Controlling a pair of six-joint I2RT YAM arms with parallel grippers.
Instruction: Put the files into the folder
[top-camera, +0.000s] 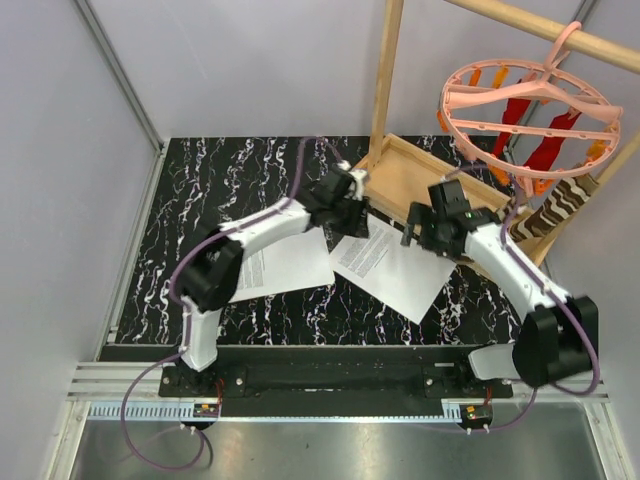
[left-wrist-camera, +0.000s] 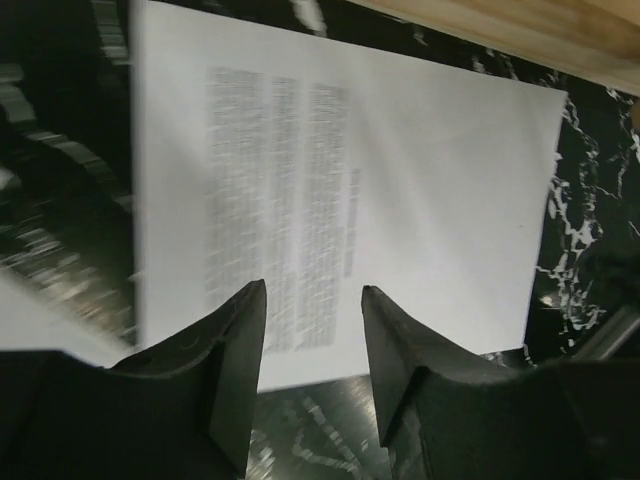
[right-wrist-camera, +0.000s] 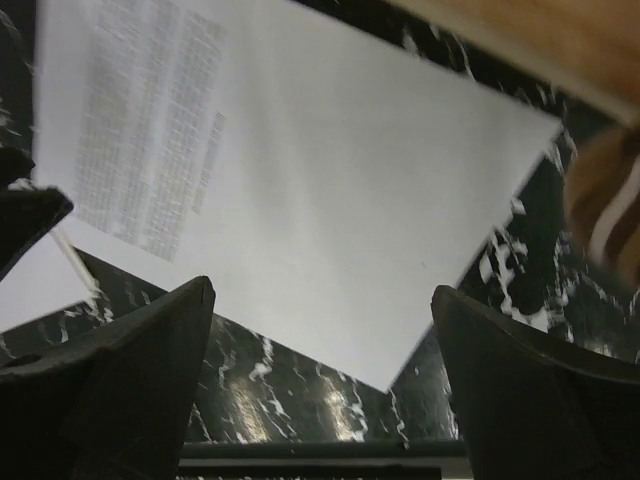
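We see two files lying flat on the black marbled worktop, each a white sheet with a block of small print. The left sheet is partly covered by the left arm. The right sheet lies angled just in front of the wooden tray. Their near corners come very close, and we cannot tell whether they touch. The left tool hangs over the printed part of the right sheet with its jaws partly apart and nothing between them. The right tool hangs over the same sheet's blank part with its jaws spread wide and empty. Neither tool touches the paper, as far as we can see.
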